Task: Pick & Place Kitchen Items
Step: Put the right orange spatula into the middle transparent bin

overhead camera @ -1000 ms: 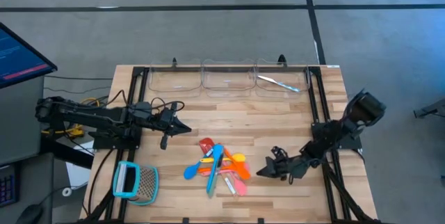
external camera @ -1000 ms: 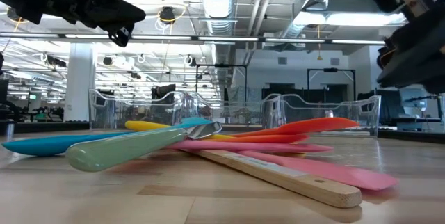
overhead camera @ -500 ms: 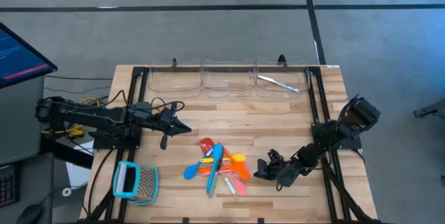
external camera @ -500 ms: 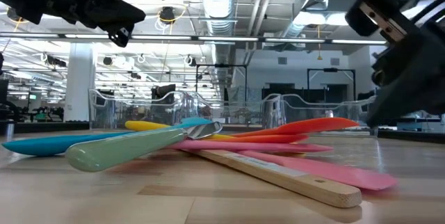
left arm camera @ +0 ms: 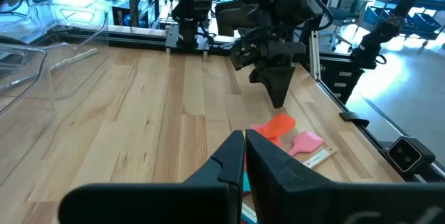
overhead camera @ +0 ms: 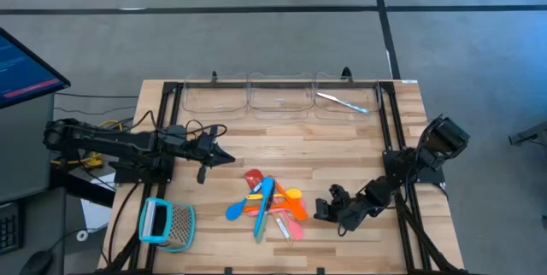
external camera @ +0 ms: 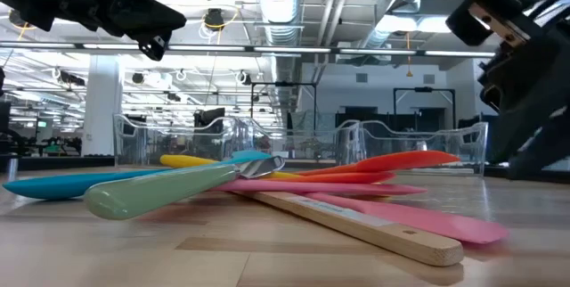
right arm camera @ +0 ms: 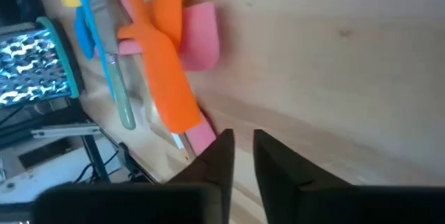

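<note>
Right gripper (overhead camera: pixel 322 213) beside utensil pile (overhead camera: pixel 272 202), jaws slightly apart, empty. Orange spatula (right arm camera: pixel 165 79): light, stiff, slippery; grip mid-handle. Left gripper (overhead camera: pixel 229 159) jaws together.

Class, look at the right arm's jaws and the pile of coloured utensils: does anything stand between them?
Nothing visible does. Bare table lies between the right gripper and the utensil pile, whose orange spatula lies nearest.
</note>
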Tool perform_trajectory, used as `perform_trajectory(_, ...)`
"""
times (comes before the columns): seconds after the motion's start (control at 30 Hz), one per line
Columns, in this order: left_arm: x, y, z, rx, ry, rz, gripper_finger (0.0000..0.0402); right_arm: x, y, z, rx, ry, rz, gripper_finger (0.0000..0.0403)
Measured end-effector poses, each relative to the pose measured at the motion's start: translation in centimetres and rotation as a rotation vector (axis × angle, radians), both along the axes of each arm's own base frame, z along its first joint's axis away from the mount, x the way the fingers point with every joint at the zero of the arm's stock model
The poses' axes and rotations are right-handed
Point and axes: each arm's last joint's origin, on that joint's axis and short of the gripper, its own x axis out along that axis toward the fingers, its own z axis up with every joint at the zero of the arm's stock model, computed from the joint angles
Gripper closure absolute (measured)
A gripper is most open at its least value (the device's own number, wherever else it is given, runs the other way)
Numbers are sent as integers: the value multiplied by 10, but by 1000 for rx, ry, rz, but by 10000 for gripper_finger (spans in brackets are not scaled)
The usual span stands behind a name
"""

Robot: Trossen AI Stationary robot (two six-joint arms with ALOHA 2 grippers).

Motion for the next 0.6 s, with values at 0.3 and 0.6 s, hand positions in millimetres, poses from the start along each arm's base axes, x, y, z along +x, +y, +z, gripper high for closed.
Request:
perform_trajectory(0.3, 0, 0, 0, 0, 1, -1, 394, 8, -3, 4, 44, -47, -32, 240)
perform_trajectory(0.6, -1, 0, -3, 1, 27, -1, 394, 20, 4, -19, 74, -94, -35, 210)
